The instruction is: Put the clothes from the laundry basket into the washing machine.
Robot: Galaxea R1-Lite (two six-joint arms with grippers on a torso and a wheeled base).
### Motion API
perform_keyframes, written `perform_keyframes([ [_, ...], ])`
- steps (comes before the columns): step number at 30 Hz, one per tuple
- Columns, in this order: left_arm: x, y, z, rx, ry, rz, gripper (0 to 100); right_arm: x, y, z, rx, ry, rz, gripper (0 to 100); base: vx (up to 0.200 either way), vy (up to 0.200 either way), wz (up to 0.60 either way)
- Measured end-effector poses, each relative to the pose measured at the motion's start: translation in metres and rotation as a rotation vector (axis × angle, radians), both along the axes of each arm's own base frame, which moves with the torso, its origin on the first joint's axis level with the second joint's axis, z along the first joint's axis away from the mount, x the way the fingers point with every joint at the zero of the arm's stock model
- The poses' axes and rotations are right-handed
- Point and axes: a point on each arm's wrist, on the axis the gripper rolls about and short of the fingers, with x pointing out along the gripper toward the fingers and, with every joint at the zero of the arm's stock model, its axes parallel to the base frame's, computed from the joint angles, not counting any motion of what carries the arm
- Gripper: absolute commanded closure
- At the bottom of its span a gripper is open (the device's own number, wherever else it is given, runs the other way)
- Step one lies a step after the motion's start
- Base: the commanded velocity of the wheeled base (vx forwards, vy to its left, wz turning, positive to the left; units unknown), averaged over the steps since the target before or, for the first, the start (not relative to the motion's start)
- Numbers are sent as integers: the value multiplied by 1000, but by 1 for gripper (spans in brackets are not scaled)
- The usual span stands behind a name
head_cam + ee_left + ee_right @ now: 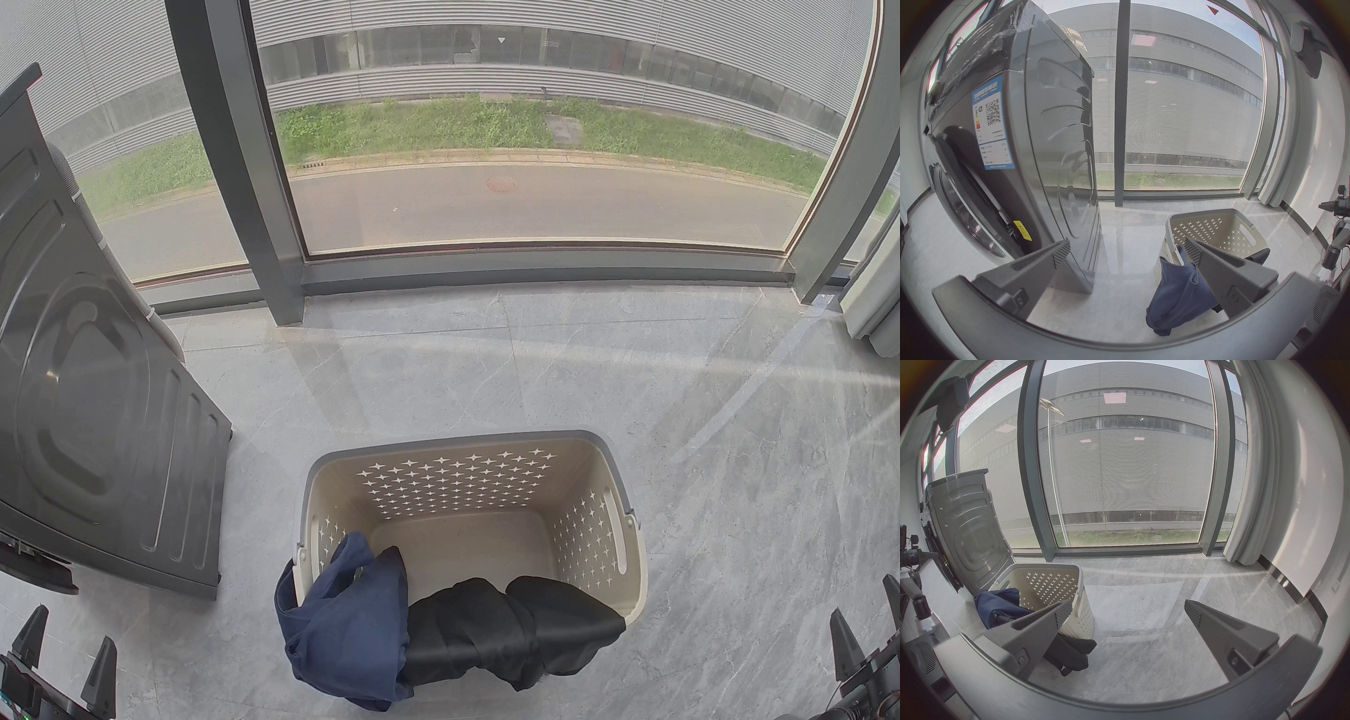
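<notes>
A beige laundry basket [600,487] [1223,225] [1059,580] stands on the floor in front of me. A navy garment [347,623] [1179,295] [996,601] and a black garment [511,628] [1066,650] hang over its near rim. The dark grey washing machine [94,412] [1040,140] [970,528] stands to the left, its round door [961,206] on the front face. My left gripper [66,647] [1125,255] is open and empty, low at the left. My right gripper [872,619] [1127,615] is open and empty, low at the right.
A floor-to-ceiling window [525,131] with dark frame posts [244,159] runs along the far side. A light curtain [877,291] [1251,477] hangs at the right. The grey tiled floor [731,422] lies open around the basket.
</notes>
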Motion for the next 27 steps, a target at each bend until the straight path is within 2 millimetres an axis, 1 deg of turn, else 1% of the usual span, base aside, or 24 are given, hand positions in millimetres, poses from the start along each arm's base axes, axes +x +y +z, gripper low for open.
perform_keyframes([
  [1, 0, 0, 0, 0, 0, 0, 0, 0, 0, 0, 0, 0, 0, 0, 0, 0, 0],
  [7, 0, 0, 0, 0, 0, 0, 0, 0, 0, 0, 0, 0, 0, 0, 200, 0, 0],
  [13, 0, 0, 0, 0, 0, 0, 0, 0, 0, 0, 0, 0, 0, 0, 0, 0, 0],
  [22, 0, 0, 0, 0, 0, 1, 0, 0, 0, 0, 0, 0, 0, 0, 200, 0, 0],
  [27, 0, 0, 0, 0, 0, 0, 0, 0, 0, 0, 0, 0, 0, 0, 0, 0, 0],
])
